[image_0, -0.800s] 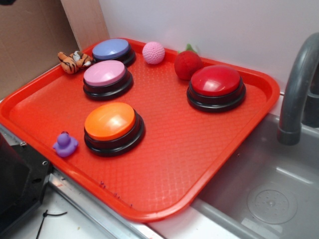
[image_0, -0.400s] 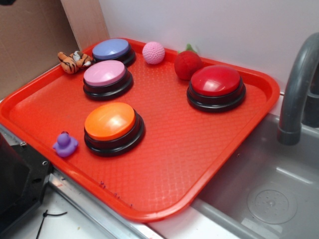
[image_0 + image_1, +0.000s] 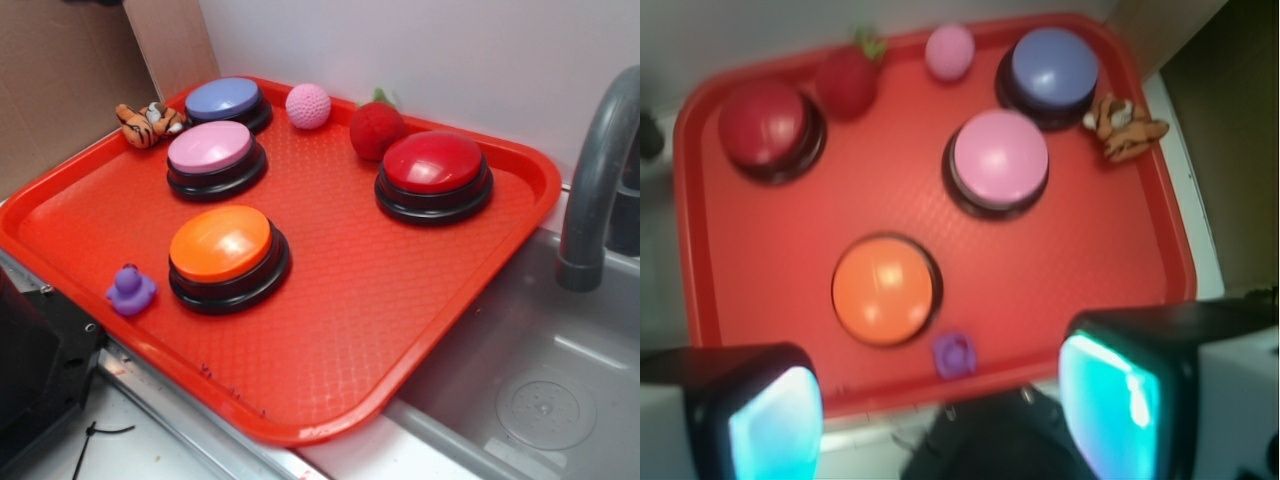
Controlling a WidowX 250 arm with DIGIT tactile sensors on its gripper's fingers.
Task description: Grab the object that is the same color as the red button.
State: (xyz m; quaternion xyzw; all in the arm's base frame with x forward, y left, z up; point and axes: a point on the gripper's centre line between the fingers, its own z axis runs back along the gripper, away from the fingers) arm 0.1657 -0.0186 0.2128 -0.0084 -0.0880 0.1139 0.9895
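Observation:
A fuzzy dark-red strawberry toy with a green top, the object (image 3: 377, 128) (image 3: 847, 78), lies at the back of the red tray (image 3: 400, 300) against the white wall. It touches the far left side of the red button (image 3: 434, 175) (image 3: 765, 125). In the wrist view my gripper (image 3: 940, 412) hangs open high above the tray's near edge, far from the strawberry, with nothing between its cyan pads (image 3: 1110, 410). The exterior view does not show the gripper.
On the tray also stand an orange button (image 3: 226, 255), a pink button (image 3: 213, 157) and a blue-purple button (image 3: 227, 103). A pink knitted ball (image 3: 308, 105), a toy tiger (image 3: 148, 124) and a purple duck (image 3: 130, 290) lie there. A sink (image 3: 540, 390) and grey faucet (image 3: 595, 190) are at the right.
A dark tip at the top left corner of the exterior view has moved right along the top edge. Nothing on the tray has moved.

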